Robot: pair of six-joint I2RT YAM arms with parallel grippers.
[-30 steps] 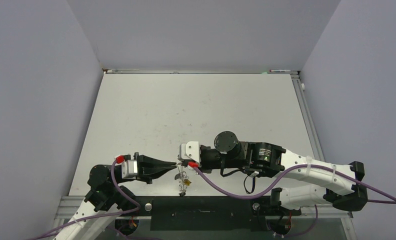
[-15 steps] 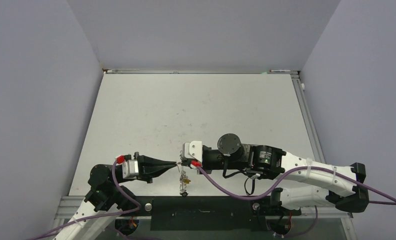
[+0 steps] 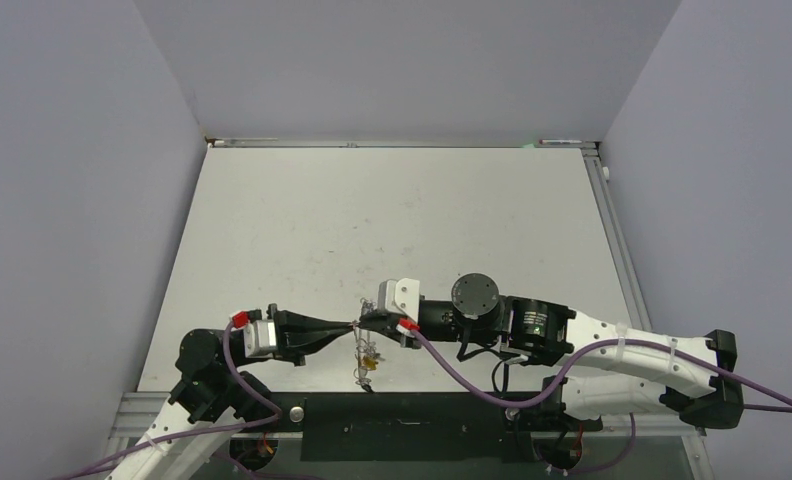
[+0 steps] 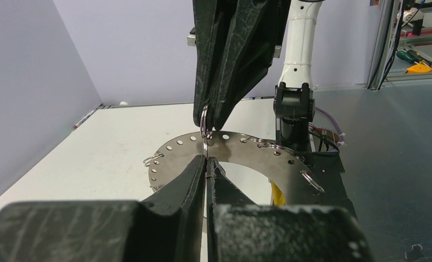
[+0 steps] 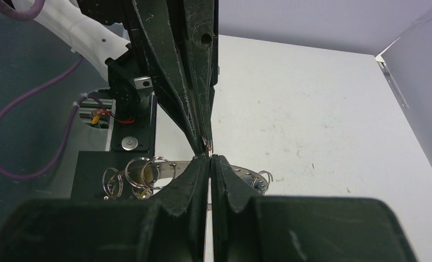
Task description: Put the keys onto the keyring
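Your keyring [image 4: 175, 155] is a flat, silvery band, punched with small holes all round and carrying several small wire loops [image 4: 310, 181] at its rim. You see it held clear of the counter [image 3: 392, 220], in the air above the counter's near strip, between the two tool tips. In the overhead view it hangs down from those tips. A yellow piece [image 4: 276, 194] shows beneath the band; you cannot tell from here whether it is a key head. Your left tool [image 4: 205, 162] is pinched fully shut on a thin wire loop at the near rim of the keyring. Your right tool [image 5: 209, 162] comes in from the opposite side, tip to tip with the left. It is also fully shut, and it nips one upright loop [image 4: 204, 123] standing at that same spot on the rim.
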